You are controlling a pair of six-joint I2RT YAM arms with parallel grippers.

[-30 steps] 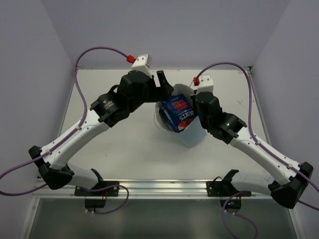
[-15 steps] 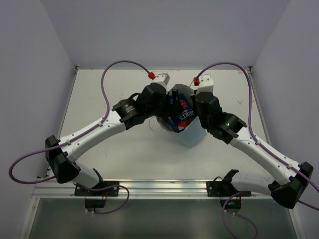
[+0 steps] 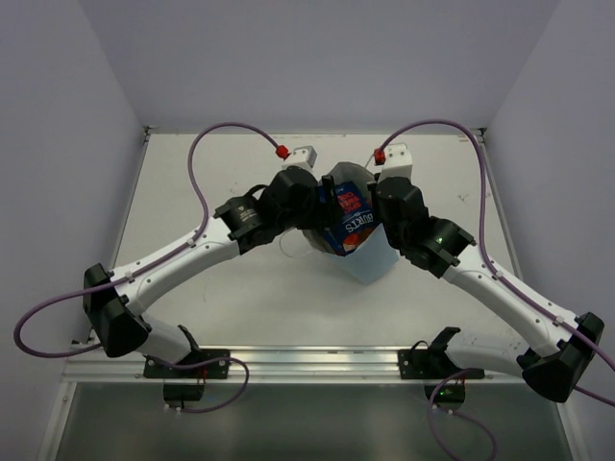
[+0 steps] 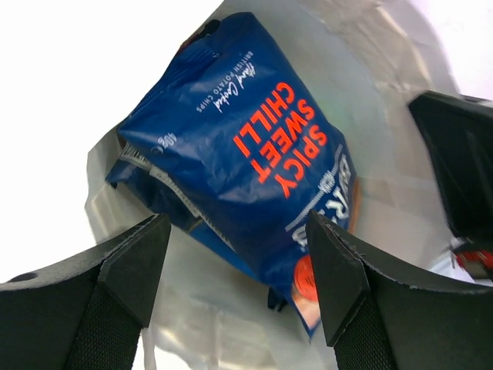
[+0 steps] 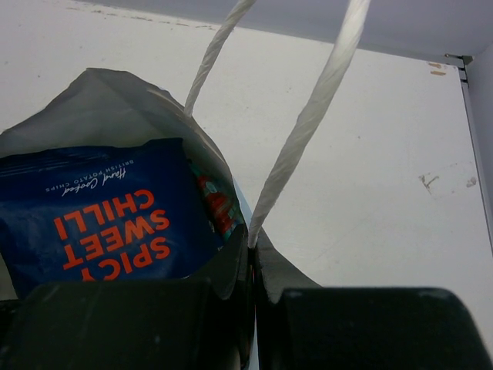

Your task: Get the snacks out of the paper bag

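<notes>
The light blue paper bag (image 3: 370, 261) stands at the table's middle, its mouth open. A dark blue packet with red "SPICY SWEET CHILLI" lettering (image 3: 348, 221) fills the mouth; it also shows in the left wrist view (image 4: 246, 166) and the right wrist view (image 5: 108, 223). A teal-and-red packet (image 5: 216, 204) peeks out beside it. My left gripper (image 4: 239, 254) is open at the bag's mouth, its fingers on either side of the blue packet's lower end. My right gripper (image 5: 253, 258) is shut on the bag's rim at the foot of a white cord handle (image 5: 296, 146). Other packets are hidden.
The white tabletop (image 3: 240, 288) lies around the bag, with grey walls on three sides. A metal rail (image 3: 307, 360) runs along the near edge by the arm bases. Purple cables loop above both arms.
My left arm has come down at the bag's mouth, and its open fingers now straddle the blue packet. The right arm and the bag have stayed still.
</notes>
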